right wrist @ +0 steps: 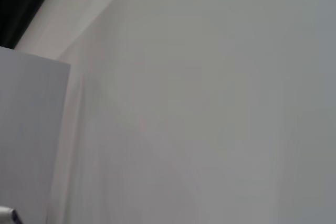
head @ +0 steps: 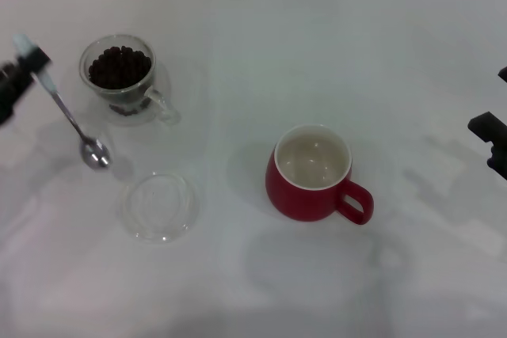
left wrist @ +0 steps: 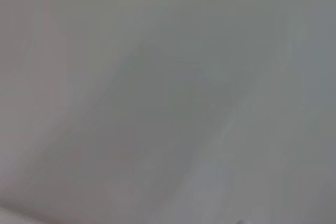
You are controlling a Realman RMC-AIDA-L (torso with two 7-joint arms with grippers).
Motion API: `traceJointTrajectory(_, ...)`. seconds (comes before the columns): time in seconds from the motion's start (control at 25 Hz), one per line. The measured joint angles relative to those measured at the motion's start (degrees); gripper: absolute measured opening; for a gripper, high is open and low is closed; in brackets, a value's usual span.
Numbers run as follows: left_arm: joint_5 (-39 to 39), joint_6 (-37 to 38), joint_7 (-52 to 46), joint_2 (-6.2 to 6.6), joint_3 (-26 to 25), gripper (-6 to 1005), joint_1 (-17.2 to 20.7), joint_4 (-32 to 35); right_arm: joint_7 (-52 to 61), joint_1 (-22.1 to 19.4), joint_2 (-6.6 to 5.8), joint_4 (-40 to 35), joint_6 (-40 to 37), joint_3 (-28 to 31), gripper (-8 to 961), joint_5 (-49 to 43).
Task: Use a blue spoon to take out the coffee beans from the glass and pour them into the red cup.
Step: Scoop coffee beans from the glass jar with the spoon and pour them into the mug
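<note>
None of the coffee beans (head: 119, 66) has reached the red cup (head: 310, 173) as far as the head view shows: its creamy inside looks bare, while the glass (head: 120, 74) is heaped dark to near the rim. So the scooping and pouring are all left to do; only the pickup of the tool looks done.

Taking the red cup as the clock's centre and going near to far, a flat clear glass saucer (head: 158, 205) lies toward eight o'clock, nearest the robot, with nothing on it. Beyond that, toward nine o'clock, hangs the shiny bowl of the blue spoon (head: 70, 116), its tip low over or on the table (head: 333, 29); I cannot tell whether it touches. The thin neck slants up and away to the pale handle, which the left gripper (head: 30, 62) pinches at the far left edge. The spoon's bowl is well short of the glass, which stands toward ten o'clock with its clear handle turned toward the cup. My judgement is that the spoon must next rise and swing over the glass's mouth.

The right gripper (head: 493, 136) sits parked at three o'clock, at the right edge; whether its fingers are spread or closed I cannot tell.

The table is a plain, pale white sheet with soft grey shadows. Both wrist views show only blank pale surface, plus a dark corner and a pale panel in the right one.
</note>
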Motion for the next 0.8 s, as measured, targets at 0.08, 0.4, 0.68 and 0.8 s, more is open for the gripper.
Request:
traceJointTrajectory(0.08,-0.62,-0.18,-0.47,0.51,-0.02,130,-1.30,-1.59,-0.01,0.31,0.07,-0.14,-0.33,-0.03,645,-0.05)
traceJointTrajectory(0.4,-1.20,-5.46,-4.91,3.01,0.15,130,-9.05,-7.21,-0.05,0.85,0.36,-0.44,-0.72,0.33,644,0.01)
traceJointTrajectory(0.68,1.14,-13.60,-12.10,4.27,0.27,129,-15.19,-7.40,0.02,1.07,0.90,-1.06,-0.76,0.42,644,1.07)
traceJointTrajectory(0.8,4.70,-17.53,-16.91,4.59,0.27,130,-18.37,-7.28,0.32,0.90,0.92,-1.20,-0.69,0.46,644,1.96)
